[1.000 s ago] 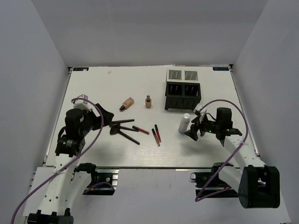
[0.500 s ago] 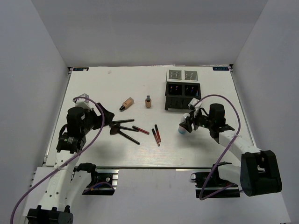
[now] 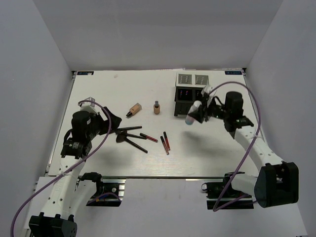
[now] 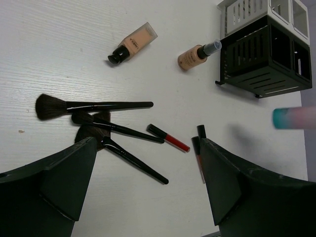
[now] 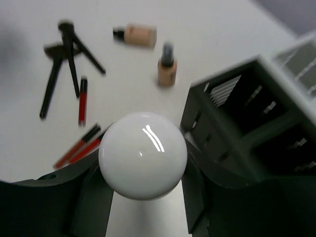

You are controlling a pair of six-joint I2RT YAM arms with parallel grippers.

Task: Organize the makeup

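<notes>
Status: barely started, by my read. White bottle (image 3: pixel 191 114) with the blue base is off the desk (image 3: pixel 222 148), pinched across its body by the right hand (image 3: pixel 199 113). It hangs tilted just in front of the black box (image 3: pixel 183 107), near the box's left-front corner. From the top view it doesn't look to be over a compartment yet. In the right wrist view the bottle's rounded end sits between the fingers with the box wall just beside it.

Box compartments are dark. I can't see anything inside them, so I count nothing as placed.

Rest of the makeup is lying loose on the desk, all left of the box:
- upright tan bottle (image 3: pixel 156 107), nearest the box
- lying tan bottle (image 3: pixel 134 109), further left of it
- three pencils (image 3: pixel 165 142), left of and in front of the box, two side by side and one apart
- three brushes (image 3: pixel 129 136), furthest from the box, handles crossing

Left hand (image 3: pixel 111 122) is spread wide and holds nothing. It hovers at the brushes' far-left end, well apart from the box.

Done: zero items seated. In hand: one. Left: eight, plus setting the bottle down in a compartment.
</notes>
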